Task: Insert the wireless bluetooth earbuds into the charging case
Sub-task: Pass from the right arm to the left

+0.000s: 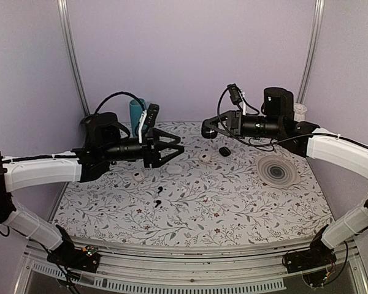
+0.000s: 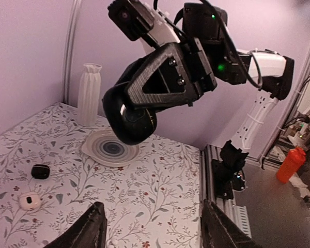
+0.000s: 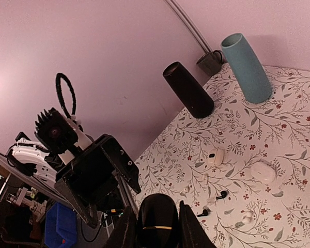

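My right gripper [image 1: 207, 130] is raised above the back middle of the table and is shut on the charging case [image 3: 157, 223], a small black rounded case with a thin gold seam. It also shows in the left wrist view [image 2: 129, 121]. The two tiny black earbuds [image 1: 161, 188] [image 1: 156, 202] lie on the floral table left of centre; the right wrist view shows them too [image 3: 222, 195] [image 3: 202, 212]. My left gripper [image 1: 175, 152] hovers open and empty above the table, pointing at the right gripper, behind the earbuds.
A flatter black oval lump [image 1: 224, 151] and white cases [image 1: 205, 157] [image 1: 138, 177] lie on the table. A grey ringed plate [image 1: 277, 169] sits at right. A teal cylinder [image 1: 137, 113] and a black cylinder [image 3: 188, 90] stand at back left, a white vase [image 2: 89, 93] at back right.
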### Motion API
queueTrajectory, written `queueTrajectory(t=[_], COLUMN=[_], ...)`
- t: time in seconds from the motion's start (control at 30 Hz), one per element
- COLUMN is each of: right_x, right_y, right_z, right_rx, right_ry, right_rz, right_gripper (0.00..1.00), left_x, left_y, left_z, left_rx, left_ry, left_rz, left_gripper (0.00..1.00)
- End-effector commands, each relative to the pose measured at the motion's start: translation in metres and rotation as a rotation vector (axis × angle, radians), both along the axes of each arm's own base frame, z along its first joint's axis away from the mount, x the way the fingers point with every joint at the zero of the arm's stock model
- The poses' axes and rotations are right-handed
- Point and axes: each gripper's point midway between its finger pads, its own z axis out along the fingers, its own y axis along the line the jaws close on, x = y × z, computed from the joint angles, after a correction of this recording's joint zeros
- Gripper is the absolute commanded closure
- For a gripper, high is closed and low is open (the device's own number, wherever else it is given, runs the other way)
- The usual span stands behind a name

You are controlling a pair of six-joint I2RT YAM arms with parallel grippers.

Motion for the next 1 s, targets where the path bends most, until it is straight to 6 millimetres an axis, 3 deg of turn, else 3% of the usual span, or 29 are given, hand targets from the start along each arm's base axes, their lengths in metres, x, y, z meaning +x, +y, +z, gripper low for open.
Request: queueTrajectory(t=[0.0,0.27,0.73,0.97], right_x=[-0.017,-0.037,-0.05,-0.058], right_y=[0.019,0.047,0.065,0.075], right_z=[0.012,0.008,0.005,0.005], right_rx=[0.011,-0.04,-0.046,-0.027], right_ry=[-0.066,-0.106,-0.097,-0.075], right_rz=[0.158,0.269,0.339,0.388], right_gripper=[0.97,0.97,0.97,0.97], left_x=[-0.028,-0.027,-0.019,-0.013], left_y=[0.0,-0.01,-0.011,-0.008], left_z=[0.009,0.019,0.02,0.024], left_rx=[-0.098,-0.158,-0.201,-0.223], left_ry=[0.204,0.315,0.36,0.354], left_rz=[-0.26,-0.341,-0.307,-0.271], left_gripper=[0.38,0.49,0.68,0.66])
